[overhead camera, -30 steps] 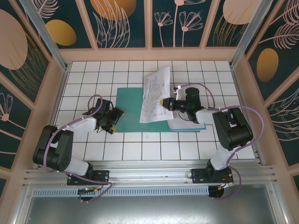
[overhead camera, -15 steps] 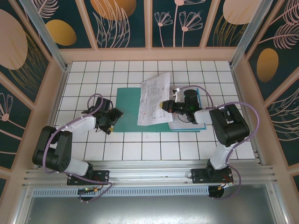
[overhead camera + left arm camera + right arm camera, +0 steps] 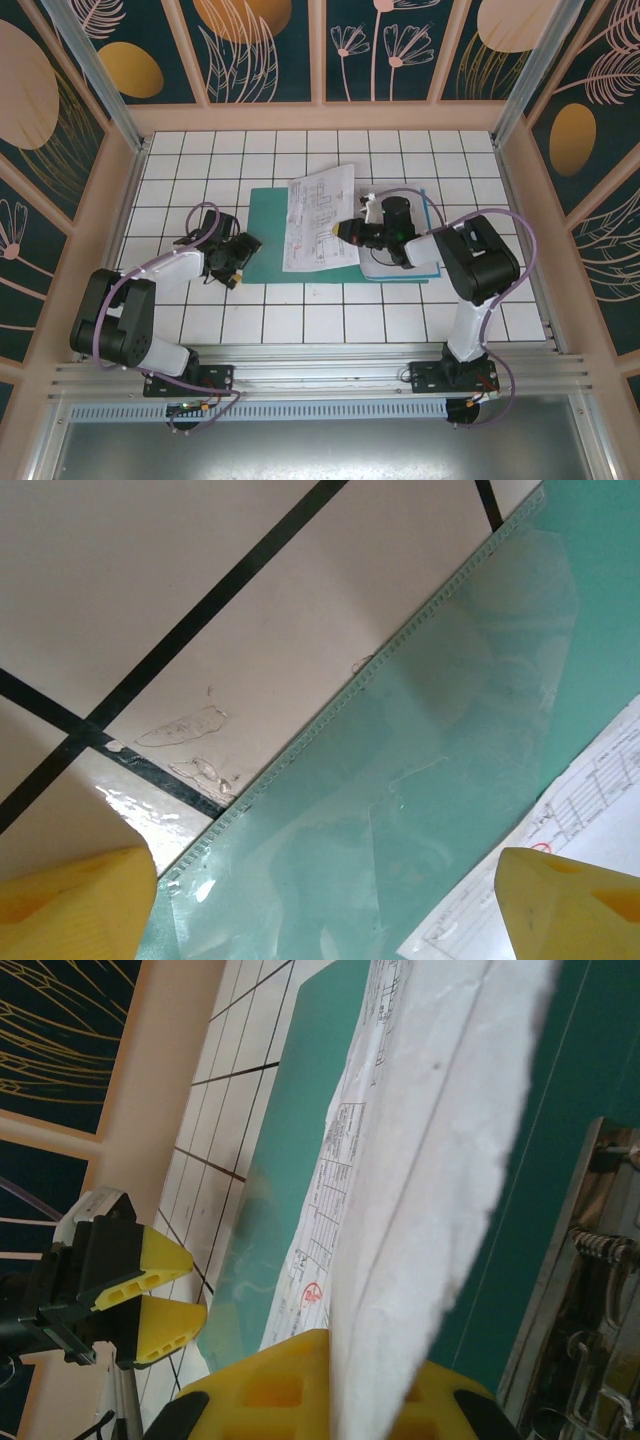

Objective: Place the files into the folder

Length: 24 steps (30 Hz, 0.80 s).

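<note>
pinching the right edge of the files [image 3: 318,215] with the right end effector [image 3: 345,230], sheets tilted above the open teal folder [image 3: 268,235] in the middle of the surface [image 3: 200,160] (metal clip strip [image 3: 590,1290] just right of them), left end effector [image 3: 240,260] spread wide, straddling the folder's near left edge.

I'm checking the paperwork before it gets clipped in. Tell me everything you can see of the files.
The files are thin white paper sheets printed with black line diagrams, text and a small red mark. The right gripper is shut on their right edge, yellow fingers pinching them. They lie slanted across the open teal-green folder, the gripped side raised, the opposite side seemingly resting on its cover.
</note>
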Tool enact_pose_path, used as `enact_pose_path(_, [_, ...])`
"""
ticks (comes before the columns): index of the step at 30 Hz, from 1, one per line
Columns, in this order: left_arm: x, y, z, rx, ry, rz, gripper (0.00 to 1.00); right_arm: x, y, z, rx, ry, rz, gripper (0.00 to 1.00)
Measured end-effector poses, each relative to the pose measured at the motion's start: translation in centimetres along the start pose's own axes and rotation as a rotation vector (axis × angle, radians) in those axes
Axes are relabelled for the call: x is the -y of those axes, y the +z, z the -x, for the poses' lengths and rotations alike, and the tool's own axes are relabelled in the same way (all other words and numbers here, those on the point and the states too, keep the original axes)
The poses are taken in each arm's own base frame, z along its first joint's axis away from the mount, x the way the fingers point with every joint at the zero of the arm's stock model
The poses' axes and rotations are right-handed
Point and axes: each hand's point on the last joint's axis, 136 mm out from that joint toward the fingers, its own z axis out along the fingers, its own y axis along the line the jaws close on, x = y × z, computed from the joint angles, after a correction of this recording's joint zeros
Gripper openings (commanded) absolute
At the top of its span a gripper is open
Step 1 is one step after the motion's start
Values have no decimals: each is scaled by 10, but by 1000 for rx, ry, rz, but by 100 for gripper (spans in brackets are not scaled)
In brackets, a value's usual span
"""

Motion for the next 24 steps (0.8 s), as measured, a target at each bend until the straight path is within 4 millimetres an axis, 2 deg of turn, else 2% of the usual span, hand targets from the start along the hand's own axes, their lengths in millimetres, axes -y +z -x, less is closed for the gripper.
enact_pose_path(11, [0, 0, -1, -9, -4, -3, 88, -6, 19, -13, -29, 32, 30, 0])
enact_pose_path(24, [0, 0, -1, -12, -5, -4, 88, -9, 38, -15, -16, 81, 56, 0])
